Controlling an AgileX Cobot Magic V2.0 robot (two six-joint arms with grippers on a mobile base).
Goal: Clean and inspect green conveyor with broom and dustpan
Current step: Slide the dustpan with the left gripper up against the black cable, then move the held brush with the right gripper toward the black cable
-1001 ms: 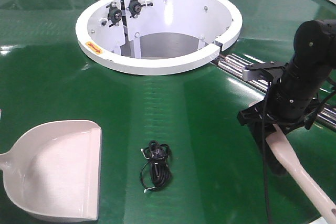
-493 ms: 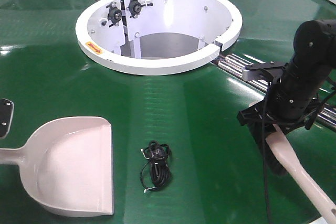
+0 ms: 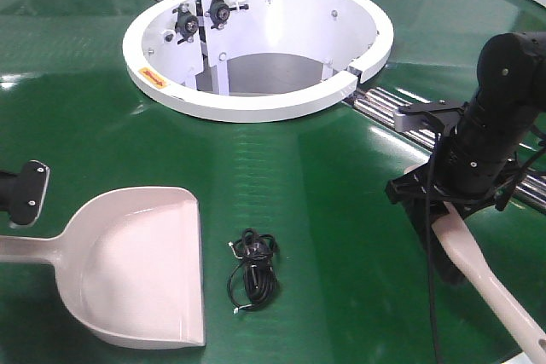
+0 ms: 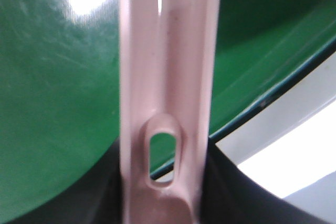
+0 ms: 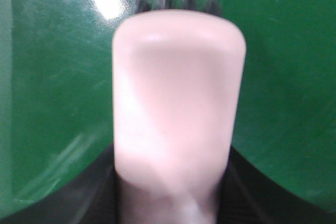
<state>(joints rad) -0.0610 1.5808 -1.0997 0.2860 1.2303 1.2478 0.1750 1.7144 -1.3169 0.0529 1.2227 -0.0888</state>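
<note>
**The dustpan (image 3: 136, 270) closes in on the black cable (image 3: 252, 270)**

The left tool (image 3: 27, 195) is pinched on the dustpan's straight handle. Its wrist view shows dark jaws pressed against both sides, just below the slotted hole. Over the last second this tool has come into the front view at the left edge. The dustpan has slid rightward across the green conveyor (image 3: 341, 202), and its wide mouth now lies near the coiled cable but apart from it. That reads as the scoop being set to receive the debris. The right tool (image 3: 439, 215) is clamped on the broom (image 3: 476, 270) and has not moved. The broom sits well to the right of the cable, so the sweep looks not yet begun.

Only the front view shows the cable, the white ring hub (image 3: 256, 104), the silver rollers (image 3: 384, 112) and the gap at the scoop's mouth. The left wrist view adds the belt's outer edge under the handle. The right wrist view adds black bristle tips past the broom's head; whether they touch the belt cannot be told.
</note>
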